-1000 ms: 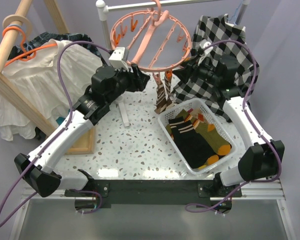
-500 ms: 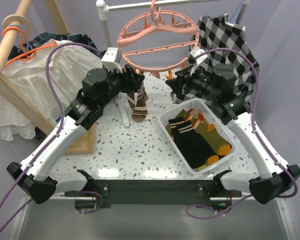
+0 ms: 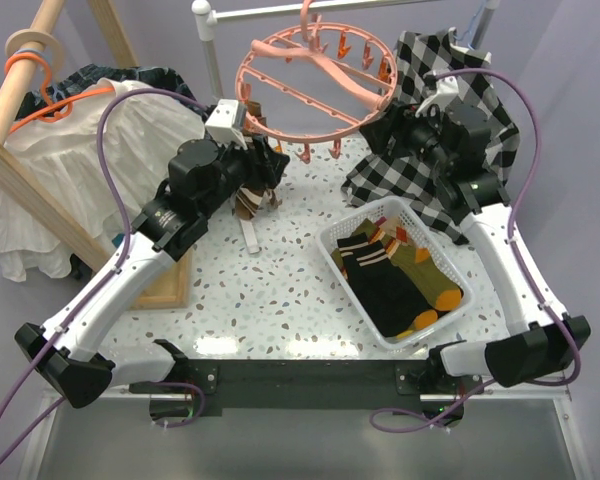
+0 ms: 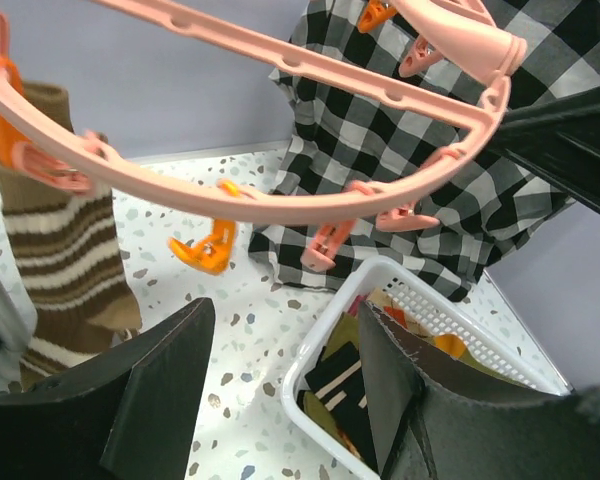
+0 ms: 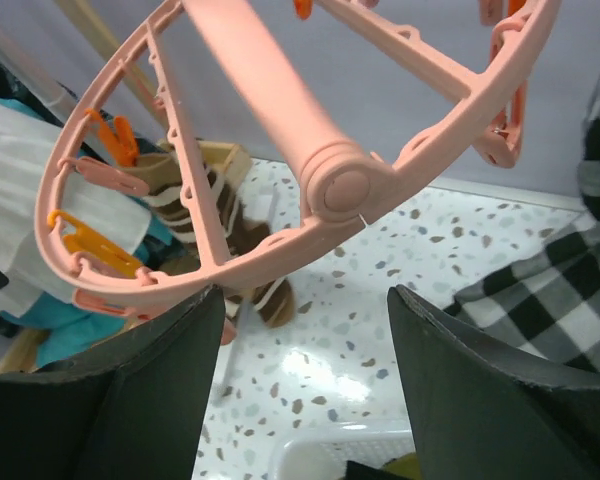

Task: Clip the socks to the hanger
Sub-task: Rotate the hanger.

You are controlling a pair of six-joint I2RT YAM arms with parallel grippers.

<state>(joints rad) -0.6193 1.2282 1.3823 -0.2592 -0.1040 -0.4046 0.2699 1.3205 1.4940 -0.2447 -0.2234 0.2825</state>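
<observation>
While hanger [image 5: 345, 190] hangs tilted at far centre, striped sock [image 4: 65, 260] dangles upright from left-rim clip, beside left gripper [image 4: 280, 320]: wide, empty. Right gripper [image 5: 305, 300]: wide, empty, under right rim. Other socks [image 3: 400, 275] in basket [image 3: 330, 240], near right; right arm nearer.

Speckled terrazzo tabletop [image 3: 280, 290] — lilac wall [image 3: 570, 100] behind, wooden rack [image 3: 0, 115] at left

**Robotics laboratory bench dressed as a laundry corner.** A left arm [image 3: 130, 265] and a right arm [image 3: 505, 255] are being carried on a black mounting plate [image 3: 310, 382] at the edge of a speckled table [image 3: 270, 290]. Purple cables [image 3: 103, 140] are being looped above them. A white blouse [image 3: 50, 190] and a checked shirt [image 3: 420, 50] are being hung before a plain lilac backdrop [image 3: 570, 60]. Socks [image 3: 400, 285] are being kept in a white basket [image 3: 352, 290].
</observation>
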